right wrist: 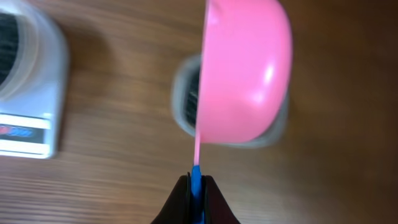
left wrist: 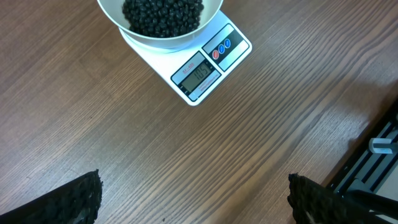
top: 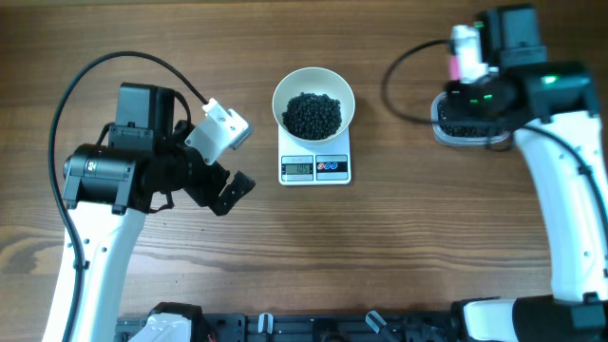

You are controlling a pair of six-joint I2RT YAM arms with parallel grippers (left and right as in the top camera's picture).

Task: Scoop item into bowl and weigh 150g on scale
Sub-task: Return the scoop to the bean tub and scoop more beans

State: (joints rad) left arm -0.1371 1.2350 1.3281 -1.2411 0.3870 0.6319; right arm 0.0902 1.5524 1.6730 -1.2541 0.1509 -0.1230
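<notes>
Surface (top: 380, 247): brown wood grain, matte, streaks running across.

Scale (top: 315, 167): flat white square of smooth plastic with rounded corners, set at the middle of the surface. Grey display (left wrist: 198, 74) on its front edge, with three small round buttons (left wrist: 221, 48) beside it, one red and two blue. Digits are lit but too small to read for certain.

Bowl (top: 313, 95): round, white, smooth-sided, sitting on the scale platform and covering most of it. In the left wrist view its far side is cut off by the frame edge.

Beads (top: 313, 114): small, round, black, slightly glossy, heaped in the bottom of the bowl with the white wall bare above them.

Left end effector (left wrist: 196, 205): released, jaws spread wide, hanging over bare surface near the scale's left front. Only the tips of its knobbly black pads (left wrist: 78, 202) show at the bottom corners.

Right end effector (right wrist: 196, 199): clenched on the thin blue handle of a scoop (right wrist: 245, 68). The scoop is pink, glossy plastic, a rounded cup seen edge-on, so its inside is hidden.

Tub (top: 441, 123): clear plastic with rounded corners, well to the right of the scale. It is mostly covered by the right arm from overhead, and blurred behind the scoop in the right wrist view. Something dark inside, not resolvable.
</notes>
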